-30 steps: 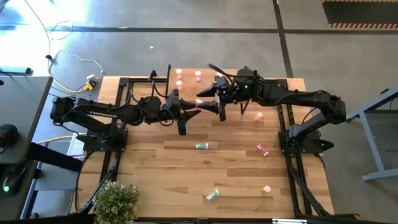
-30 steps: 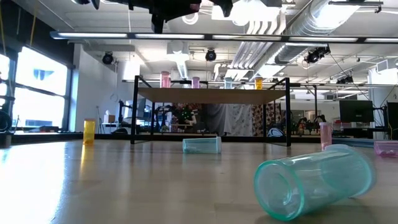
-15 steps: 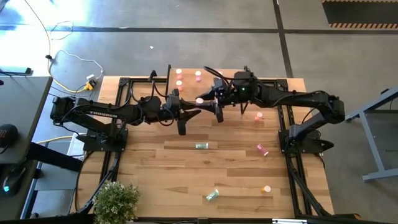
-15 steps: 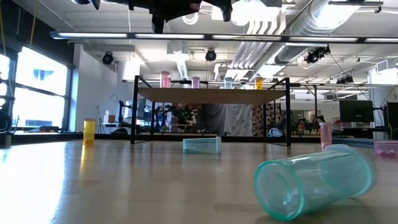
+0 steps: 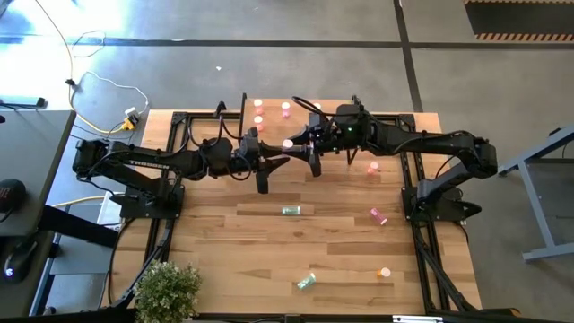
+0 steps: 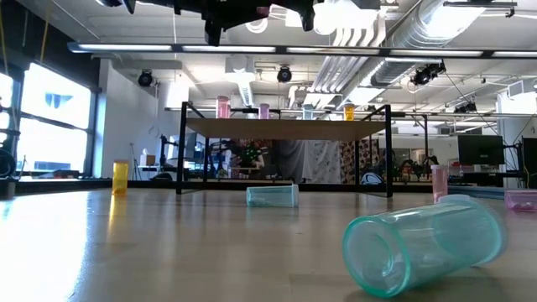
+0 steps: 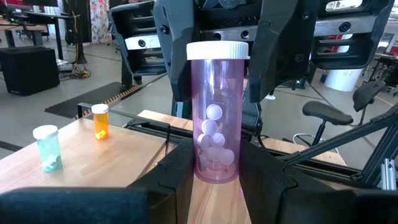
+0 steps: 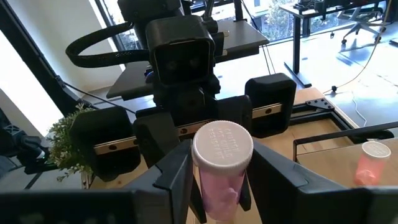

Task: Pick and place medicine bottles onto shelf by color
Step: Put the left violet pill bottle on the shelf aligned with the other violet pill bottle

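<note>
Midair, both grippers pinch one pink bottle (image 7: 214, 118); scattered bottles lie below.

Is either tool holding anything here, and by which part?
Both hold the pink bottle: the left tool at its base, the right tool just below the cap.

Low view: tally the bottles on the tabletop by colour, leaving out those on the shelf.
Teal bottles: 2
Pink bottles: 2
Orange bottle: 1
Total: 5
</note>
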